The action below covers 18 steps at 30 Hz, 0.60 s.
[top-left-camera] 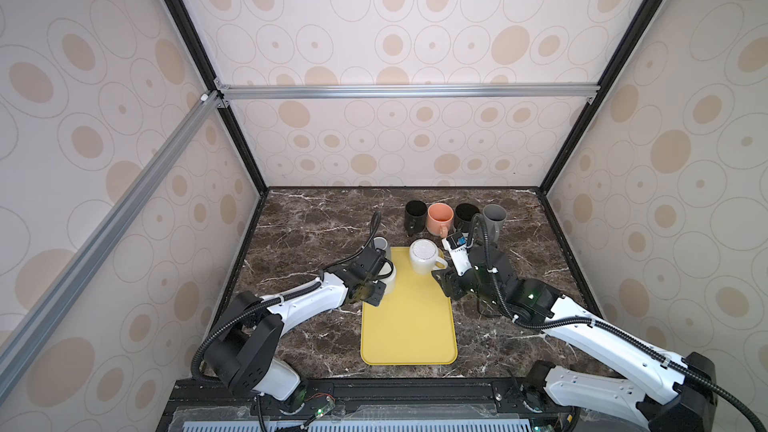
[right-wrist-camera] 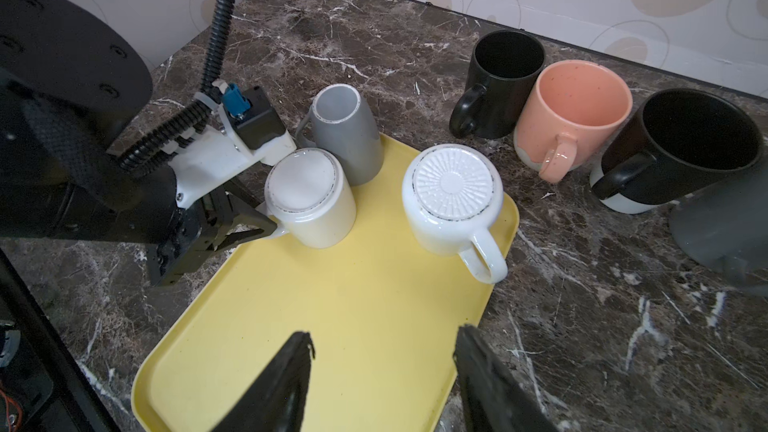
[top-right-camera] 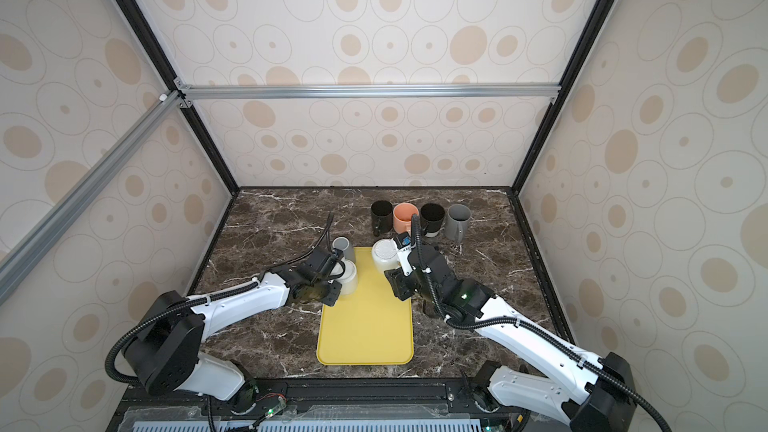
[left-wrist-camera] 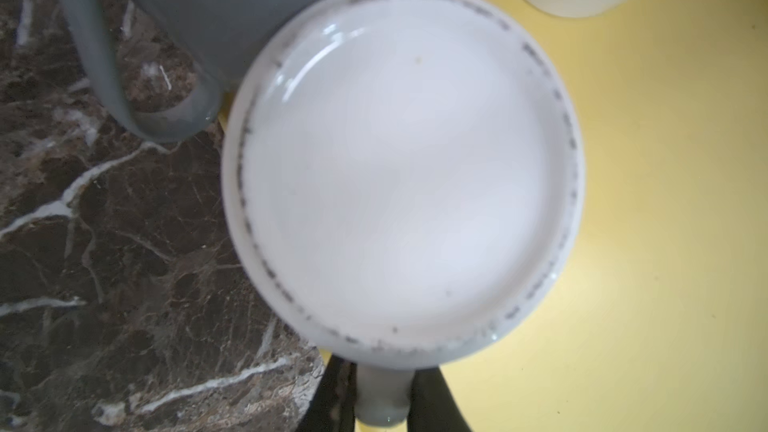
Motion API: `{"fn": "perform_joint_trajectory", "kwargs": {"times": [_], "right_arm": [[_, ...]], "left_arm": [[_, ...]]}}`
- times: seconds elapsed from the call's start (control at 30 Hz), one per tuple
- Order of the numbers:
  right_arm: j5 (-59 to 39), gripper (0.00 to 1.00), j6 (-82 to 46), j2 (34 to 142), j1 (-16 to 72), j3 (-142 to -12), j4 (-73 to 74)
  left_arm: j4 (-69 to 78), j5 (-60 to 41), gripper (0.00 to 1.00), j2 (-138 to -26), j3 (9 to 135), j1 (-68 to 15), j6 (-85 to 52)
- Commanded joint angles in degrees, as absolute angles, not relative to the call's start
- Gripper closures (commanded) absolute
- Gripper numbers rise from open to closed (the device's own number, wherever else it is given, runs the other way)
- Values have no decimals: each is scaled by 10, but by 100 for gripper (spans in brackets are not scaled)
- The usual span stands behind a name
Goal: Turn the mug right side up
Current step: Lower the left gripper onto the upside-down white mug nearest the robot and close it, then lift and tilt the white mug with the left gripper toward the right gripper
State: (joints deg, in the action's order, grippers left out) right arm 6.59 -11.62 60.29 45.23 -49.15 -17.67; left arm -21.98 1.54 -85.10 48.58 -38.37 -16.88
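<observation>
The left gripper [left-wrist-camera: 382, 398] is clenching the handle of the upside-down cream mug [left-wrist-camera: 407, 168] at the yellow tray's [right-wrist-camera: 353, 326] far left corner. Swinging it over could be knocking the grey mug [right-wrist-camera: 349, 135] crowding just beside it. The right gripper [right-wrist-camera: 384, 340] is hanging open over the tray.

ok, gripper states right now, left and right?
Left gripper: shut on the upside-down cream ceramic mug, by its handle.
Right gripper: open, holding nothing.

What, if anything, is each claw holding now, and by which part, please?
The left claw is shut on the handle of the upside-down white mug; the right claw is open, holding nothing.
</observation>
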Motion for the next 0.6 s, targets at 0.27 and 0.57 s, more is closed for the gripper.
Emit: {"fn": "perform_joint_trajectory", "kwargs": {"times": [0.27,0.57], "right_arm": [[31,42,-141,611,450,-484,-163],[3,44,-176,594,450,-483,-159]], "left_arm": [[-238,2,96,-828,506,-385,-162],[-274,-67,100,-792,522,-409,-143]]}}
